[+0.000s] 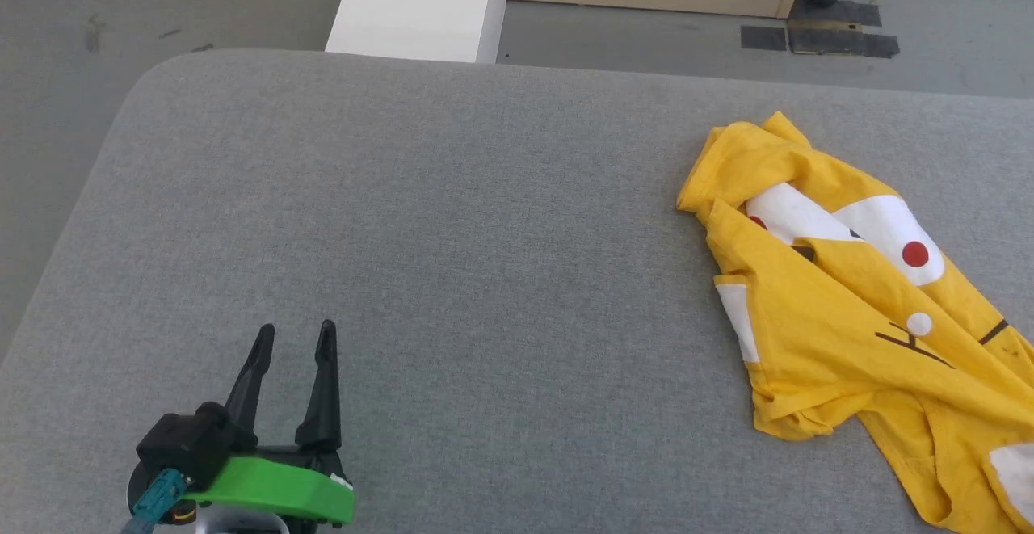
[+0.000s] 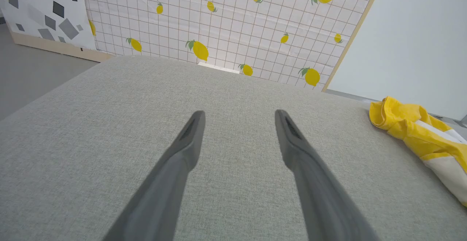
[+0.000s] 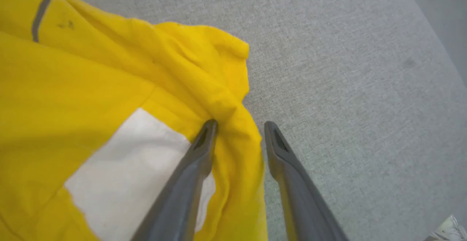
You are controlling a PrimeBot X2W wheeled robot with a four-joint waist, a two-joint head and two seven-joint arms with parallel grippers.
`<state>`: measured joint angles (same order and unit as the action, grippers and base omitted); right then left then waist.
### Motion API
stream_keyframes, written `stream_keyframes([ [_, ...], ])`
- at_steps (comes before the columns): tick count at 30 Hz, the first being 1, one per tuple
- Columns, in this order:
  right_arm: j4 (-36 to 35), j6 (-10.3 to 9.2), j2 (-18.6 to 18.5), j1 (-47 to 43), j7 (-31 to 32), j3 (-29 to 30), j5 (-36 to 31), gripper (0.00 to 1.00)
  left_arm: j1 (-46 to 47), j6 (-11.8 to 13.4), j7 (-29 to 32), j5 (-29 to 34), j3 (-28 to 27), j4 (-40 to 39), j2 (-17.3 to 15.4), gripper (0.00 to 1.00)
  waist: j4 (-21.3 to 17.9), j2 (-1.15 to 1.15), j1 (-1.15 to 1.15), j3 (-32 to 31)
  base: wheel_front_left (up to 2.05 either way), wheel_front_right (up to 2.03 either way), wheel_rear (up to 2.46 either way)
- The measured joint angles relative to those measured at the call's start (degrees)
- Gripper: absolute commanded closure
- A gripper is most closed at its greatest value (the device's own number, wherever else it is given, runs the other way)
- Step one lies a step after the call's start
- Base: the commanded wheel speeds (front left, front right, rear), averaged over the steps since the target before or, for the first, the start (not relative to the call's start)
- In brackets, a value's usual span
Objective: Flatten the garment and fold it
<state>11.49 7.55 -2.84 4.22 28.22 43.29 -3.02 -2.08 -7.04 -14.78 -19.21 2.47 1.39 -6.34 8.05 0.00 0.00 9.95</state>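
Yellow soft cotton, so my guess is the garment [image 1: 840,308] handles light and floppy with zero stiffness. It'll drape, drag and bunch instead of sliding as one piece, and a pinch in the middle will probably lift several layers at once. I'd grab it at a stitched edge or corner, hem or sleeve, where the fabric is doubled and there's something to bite on, then pull outward to spread it. It sits crumpled at the right side of the head view on the grey cushion [image 1: 485,275], running off the lower right corner, folded over itself with ridges and creases. So flattening isn't done yet. The print is broken up by the folds: white patches [image 1: 808,219], a red dot [image 1: 914,254] and black lines [image 1: 921,348]. The right gripper [image 3: 240,126] has its jaws parted, straddling a rolled fold at the cloth's edge, one finger on the fabric and one over the cushion; it doesn't look clamped. The left gripper [image 1: 296,328], at lower left, is spread wide and empty, well apart from the shirt.
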Motion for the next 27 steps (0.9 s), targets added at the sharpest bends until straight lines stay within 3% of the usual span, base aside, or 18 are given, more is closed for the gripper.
stream_keyframes([
  [5, -1.59, 0.01, 0.0, 3.64, -2.63, -4.99, 0.57, 0.0, -0.16, -0.01, 0.0, 0.0, 0.09, 0.11, -0.14, 0.0, -0.29, 0.0, 0.0, -0.82, 0.0, 0.0, 0.0],
  [9, -7.98, 0.01, -0.09, 6.79, -1.72, -12.24, 2.71, 0.0, -0.52, 0.01, 0.0, -0.01, 0.05, 0.13, -0.09, 0.0, -0.46, 0.0, 0.0, -1.5, 0.0, 0.0, 0.0],
  [20, -20.16, 0.02, 0.01, 2.45, 18.26, -37.27, 10.13, 0.0, -0.52, 0.02, 0.0, -0.45, -0.13, 0.11, 0.67, 0.0, 1.63, 0.0, 0.0, -1.42, 0.0, 0.0, 0.0],
  [23, -20.56, 0.02, 0.03, 0.59, 20.9, -39.68, 11.35, 0.0, -0.51, 0.02, 0.0, -0.46, -0.2, 0.13, 0.77, 0.0, 2.37, 0.0, 0.0, -0.97, 0.0, 0.0, 0.0],
  [27, -18.82, 0.01, 0.01, 0.18, 21.28, -40.41, 8.22, 0.0, -0.41, 0.01, 0.0, -0.56, -0.05, 0.4, 0.94, 0.0, 3.5, 0.0, 0.0, -0.23, 0.0, 0.0, 0.0],
])
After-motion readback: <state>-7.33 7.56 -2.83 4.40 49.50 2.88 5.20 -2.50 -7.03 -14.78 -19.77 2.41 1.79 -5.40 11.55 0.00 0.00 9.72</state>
